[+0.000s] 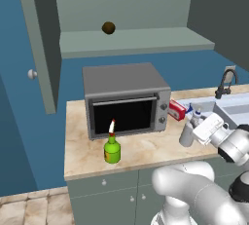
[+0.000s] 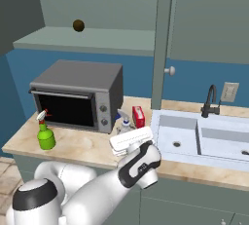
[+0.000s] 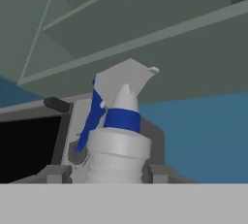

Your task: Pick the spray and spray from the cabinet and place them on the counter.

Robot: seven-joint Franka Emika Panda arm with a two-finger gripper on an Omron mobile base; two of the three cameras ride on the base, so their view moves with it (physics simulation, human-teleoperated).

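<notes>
Beige marbled counter (image 1: 146,153) against a blue wall, bearing a toaster oven (image 1: 125,100) and the green spray (image 1: 112,147) before it. The gripper (image 1: 190,134) is clamped on the grey-white spray (image 3: 116,143), beside the sink (image 2: 194,136). Open cabinet (image 1: 131,41) above holds a brown ball (image 1: 108,28).

Bare counter (image 1: 146,151) before the toaster oven (image 1: 124,97) — green spray (image 1: 112,147) stands left.

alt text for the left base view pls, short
The gripper holds the grey-white spray bottle over the right part of the beige counter, beside a flat red box. The green spray bottle stands on the counter before a grey toaster oven. Above, the open cabinet shelf holds a small brown ball.
</notes>
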